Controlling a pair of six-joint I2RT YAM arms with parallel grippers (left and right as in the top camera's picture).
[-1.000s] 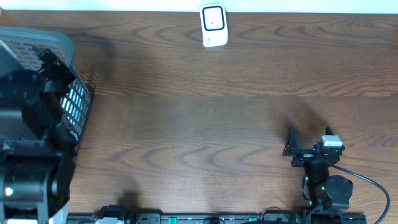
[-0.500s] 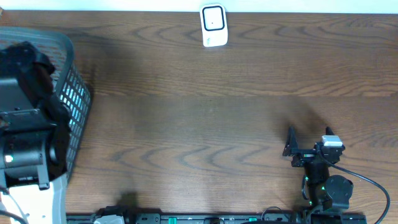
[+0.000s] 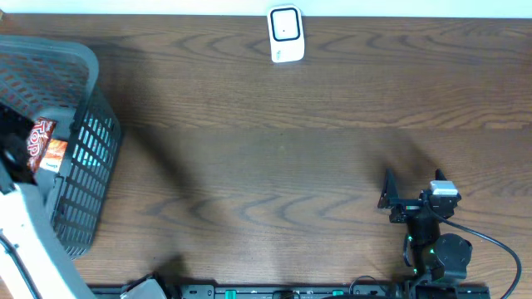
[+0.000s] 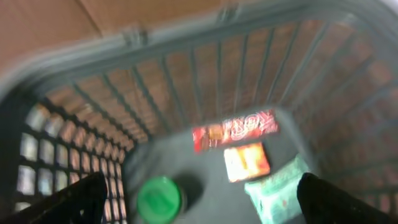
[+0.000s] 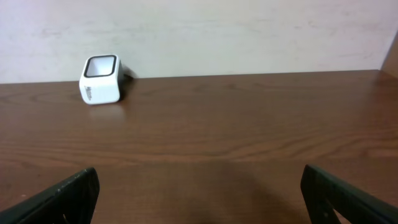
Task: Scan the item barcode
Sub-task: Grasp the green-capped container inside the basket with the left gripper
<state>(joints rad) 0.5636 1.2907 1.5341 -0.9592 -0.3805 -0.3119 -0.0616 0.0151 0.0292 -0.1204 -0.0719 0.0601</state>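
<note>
Fingers (image 4: 68,199) of the left claw (image 4: 200,202) stand wide apart and grip nothing. They are dark and cut off at the bottom corners of the claw's own camera. The claw hangs over a grey basket (image 4: 186,38) and looks down into it.

That whole picture is blurry. On the basket floor a red packet (image 4: 234,129) lies at 12 o'clock from the claw. An orange packet (image 4: 247,162) lies just under it. A green round lid (image 4: 159,198) is at 9 o'clock. A pale green bag (image 4: 273,194) is at 3 o'clock, partly cut off. The words and stripes on them are too fuzzy to read, so I cannot tell where a barcode is.

From above, the basket sits at 9 o'clock on the brown table (image 3: 249,166). The left arm (image 3: 25,241) is mostly cut off by the edge, and its claw is hard to find there.

The right claw (image 5: 199,200) is wide apart too and holds nothing. It sits at 5 o'clock on the table, well apart from the basket. The white scanner (image 5: 101,79) stands at 12 o'clock on the table, by the pale wall (image 5: 249,31). Brown wood runs between the scanner and the right claw.
</note>
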